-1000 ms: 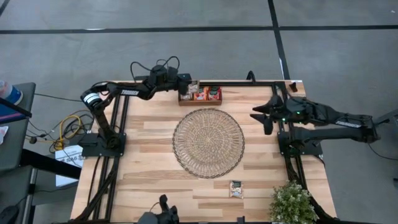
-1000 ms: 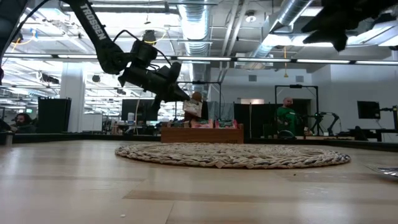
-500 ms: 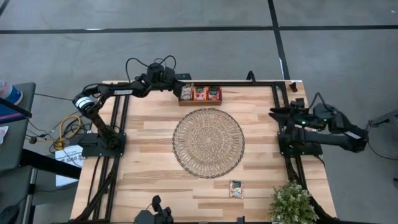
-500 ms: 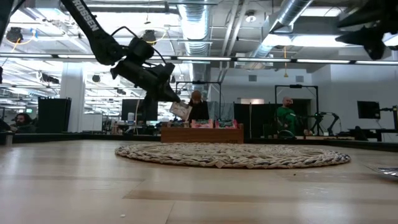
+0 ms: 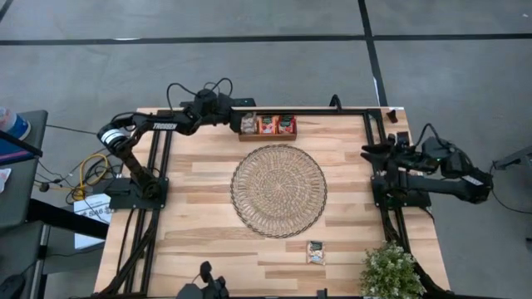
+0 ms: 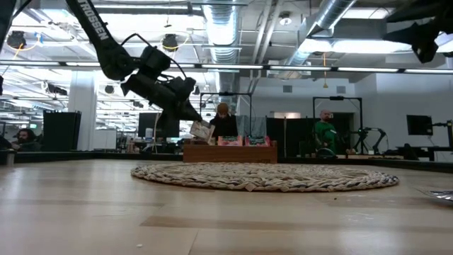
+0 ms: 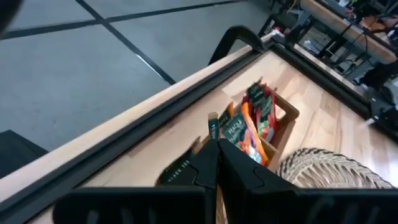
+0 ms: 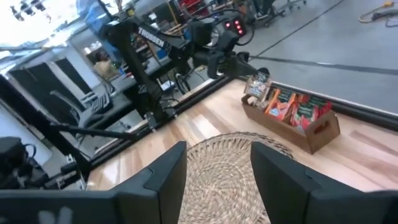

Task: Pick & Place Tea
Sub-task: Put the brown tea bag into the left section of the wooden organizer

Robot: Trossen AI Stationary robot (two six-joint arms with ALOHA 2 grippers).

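My left gripper (image 5: 238, 121) hovers at the far edge, by the left end of the brown wooden tray (image 5: 268, 135), shut on a pale tea sachet (image 6: 202, 130). The tray's other compartments hold red and orange sachets (image 5: 277, 124) standing on edge. The round woven mat (image 5: 278, 190) lies mid-table. One more sachet (image 5: 315, 252) lies flat near the front edge. My right gripper (image 8: 217, 180) is drawn back high at the table's right edge, open with nothing between its fingers. My left gripper pinches the pale sachet between its two fingers; in the left wrist view only the sachet's thin edge (image 7: 213, 128) shows beyond the fingertips. The fingers slant down from the table's left. The sachet (image 8: 257, 84) is tilted, lifted clear above the tray's left end.
A potted plant (image 5: 389, 272) stands at the near right corner. Black frame rails (image 5: 332, 110) run along the far edge and both sides of the table. People stand in the room beyond the far edge.
My left gripper has drawn back toward the table's left and sunk a little, carrying the pale sachet from over the tray toward its left end. My right arm has folded back toward the right edge, then stayed put.
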